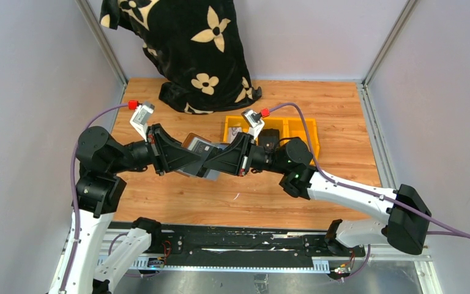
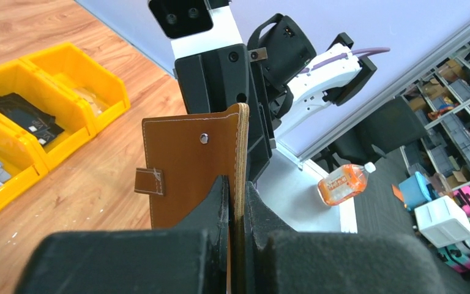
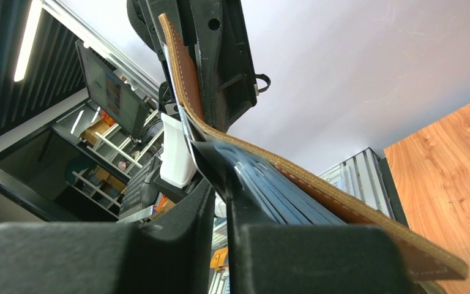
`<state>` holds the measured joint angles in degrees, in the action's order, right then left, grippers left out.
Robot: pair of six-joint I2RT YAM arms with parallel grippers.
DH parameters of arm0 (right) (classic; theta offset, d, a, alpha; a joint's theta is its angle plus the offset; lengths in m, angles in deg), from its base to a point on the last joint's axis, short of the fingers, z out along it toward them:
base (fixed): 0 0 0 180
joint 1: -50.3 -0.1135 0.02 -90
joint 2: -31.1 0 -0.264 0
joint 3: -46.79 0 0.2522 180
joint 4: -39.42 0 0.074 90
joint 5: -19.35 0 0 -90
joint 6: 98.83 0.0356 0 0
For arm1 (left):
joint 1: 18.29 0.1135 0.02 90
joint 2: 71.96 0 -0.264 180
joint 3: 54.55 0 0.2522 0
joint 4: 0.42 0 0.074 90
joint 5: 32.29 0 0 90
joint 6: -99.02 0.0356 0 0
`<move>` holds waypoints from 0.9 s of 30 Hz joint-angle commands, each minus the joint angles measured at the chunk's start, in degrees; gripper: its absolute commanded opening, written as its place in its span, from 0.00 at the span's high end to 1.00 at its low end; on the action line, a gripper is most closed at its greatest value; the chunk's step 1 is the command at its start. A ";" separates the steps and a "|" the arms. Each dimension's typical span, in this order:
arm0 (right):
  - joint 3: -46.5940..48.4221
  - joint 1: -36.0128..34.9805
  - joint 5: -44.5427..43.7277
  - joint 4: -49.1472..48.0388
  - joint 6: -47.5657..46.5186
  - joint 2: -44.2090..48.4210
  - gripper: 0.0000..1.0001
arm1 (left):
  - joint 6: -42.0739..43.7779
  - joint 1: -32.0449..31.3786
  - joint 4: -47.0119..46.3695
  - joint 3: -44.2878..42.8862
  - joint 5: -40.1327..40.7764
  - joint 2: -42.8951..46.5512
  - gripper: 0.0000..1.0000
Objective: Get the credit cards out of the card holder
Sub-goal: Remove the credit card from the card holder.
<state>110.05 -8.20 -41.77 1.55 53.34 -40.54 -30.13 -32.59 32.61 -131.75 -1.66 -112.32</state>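
Observation:
The brown card holder [image 1: 191, 143] hangs open in the air over the middle of the table, between the two arms. My left gripper [image 1: 182, 158] is shut on its brown cover [image 2: 183, 165], and in the left wrist view the cover's edge is pinched between the jaws [image 2: 237, 202]. My right gripper [image 1: 213, 160] meets the holder from the other side. Its jaws [image 3: 220, 202] stand slightly apart, with background showing through the gap. Beside the right-hand finger lie layered blue-grey sleeves [image 3: 275, 193]. I cannot tell credit cards apart from the sleeves.
Yellow bins [image 1: 295, 130] stand at the back right of the table, one holding a black item [image 2: 21, 113]. A black cloth with cream flowers [image 1: 183, 49] hangs at the back left. Grey walls close in both sides.

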 commanded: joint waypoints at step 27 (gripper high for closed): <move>-4.50 30.33 7.49 59.18 -22.93 24.27 1.00 | 27.19 -0.55 22.77 -10.11 6.01 -2.20 1.00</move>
<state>99.75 15.91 -37.99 36.71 41.93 -14.68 -14.77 -32.85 46.49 -139.88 0.50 -113.59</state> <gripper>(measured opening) 0.007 0.053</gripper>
